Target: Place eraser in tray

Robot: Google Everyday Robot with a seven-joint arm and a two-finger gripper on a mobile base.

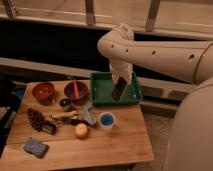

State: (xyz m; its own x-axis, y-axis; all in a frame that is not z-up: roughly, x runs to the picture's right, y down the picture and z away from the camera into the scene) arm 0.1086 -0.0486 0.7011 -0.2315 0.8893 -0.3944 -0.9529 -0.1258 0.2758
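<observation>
The green tray (102,89) sits at the back right of the wooden table. The white arm reaches in from the right, and my gripper (121,79) hangs down at a slight tilt over the tray's right half. It is shut on the top end of the eraser (119,90), a flat black block. The eraser hangs tilted over the tray; whether its lower end is clear of the tray floor or touching it, and how high it is, I cannot tell.
Two red-brown bowls (43,92) (76,91) stand left of the tray. In front are a blue cup (106,120), an orange ball (81,130), a pinecone (36,120), a small dark block (49,128) and a blue-grey sponge (35,147). A railing runs behind the table.
</observation>
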